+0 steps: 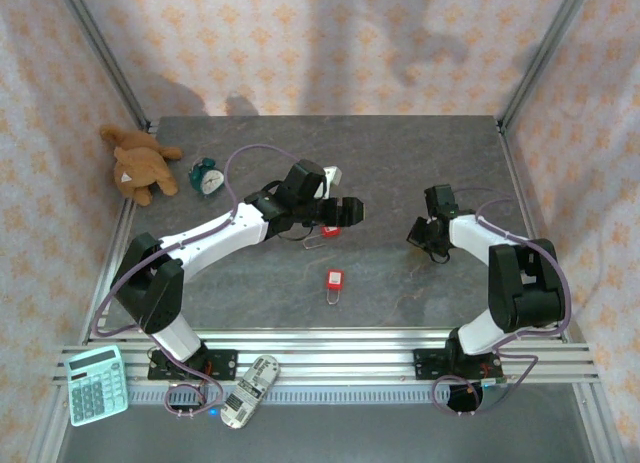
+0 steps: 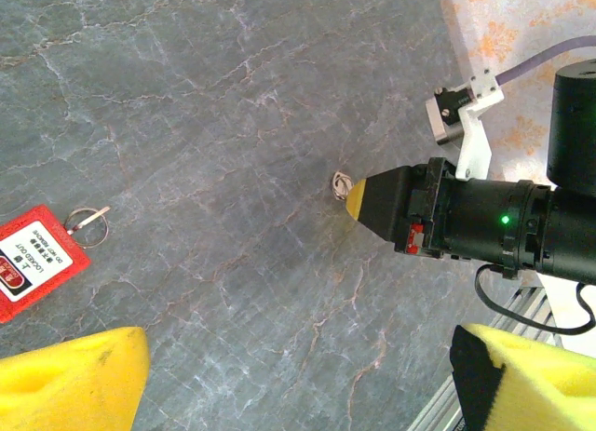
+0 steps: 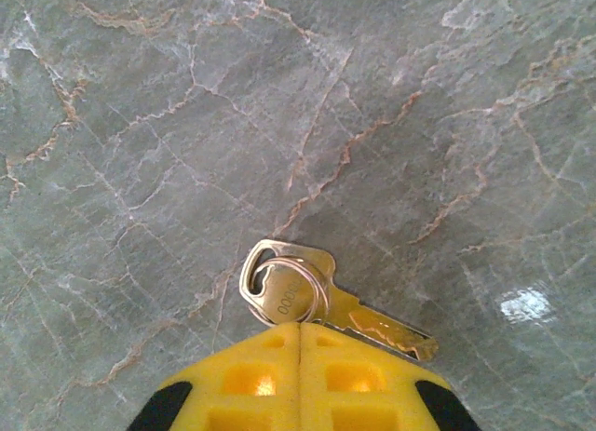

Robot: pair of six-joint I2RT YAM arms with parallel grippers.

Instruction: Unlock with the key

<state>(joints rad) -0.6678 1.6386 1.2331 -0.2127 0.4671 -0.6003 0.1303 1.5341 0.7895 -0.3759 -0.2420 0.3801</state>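
Key (image 3: 307,301) left ungripped on counter (image 3: 140,124) beneath closed right tool (image 3: 300,330); left tool (image 1: 342,213) held open; red padlock (image 1: 335,280), well apart from key, not yet unlocked.

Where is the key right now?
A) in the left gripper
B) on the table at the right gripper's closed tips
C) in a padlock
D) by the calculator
B: the right wrist view shows the key lying on the table, at the tips of the shut right gripper.
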